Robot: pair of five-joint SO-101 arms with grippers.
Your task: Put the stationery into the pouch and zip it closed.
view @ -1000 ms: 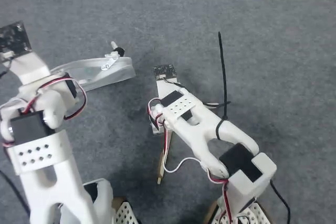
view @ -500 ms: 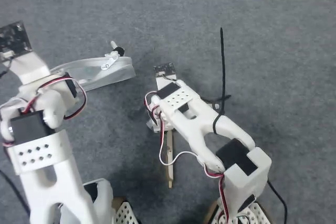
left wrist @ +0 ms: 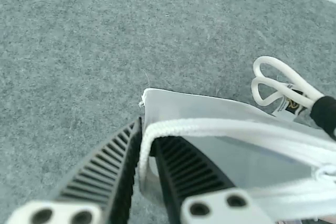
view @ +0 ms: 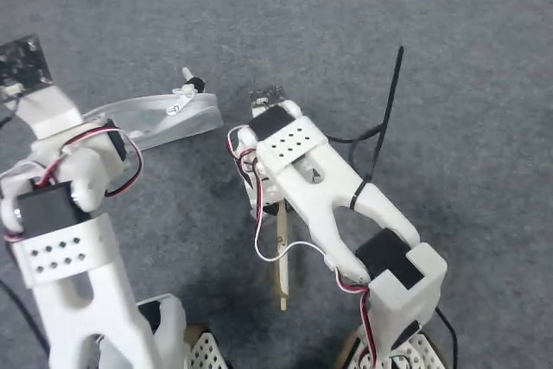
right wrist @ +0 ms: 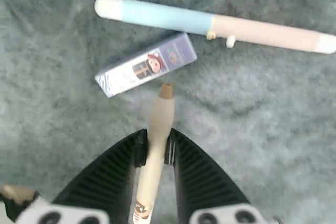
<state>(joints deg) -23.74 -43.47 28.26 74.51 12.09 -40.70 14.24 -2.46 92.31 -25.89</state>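
The clear pouch (view: 164, 118) with a white zipper lies at the far left, its mouth open. My left gripper (left wrist: 147, 145) is shut on the pouch's (left wrist: 236, 150) zipper edge near one corner; the white pull cord (left wrist: 273, 85) lies at the other end. My right gripper (right wrist: 155, 142) is shut on a wooden pencil (right wrist: 157, 124), tip pointing at a small purple box (right wrist: 146, 71) on the mat. Beyond the box lies a pastel blue and pink pen (right wrist: 210, 23). From above, the pencil (view: 281, 261) sticks out under the right arm (view: 302, 170) toward the near edge.
A grey felt mat (view: 449, 58) covers the table. Both arm bases stand at the near edge. A black cable tie (view: 389, 101) sticks up from the right arm. Free room lies to the right and far side.
The right arm has lifted a little, carrying the pencil. The left arm and pouch have stayed still.
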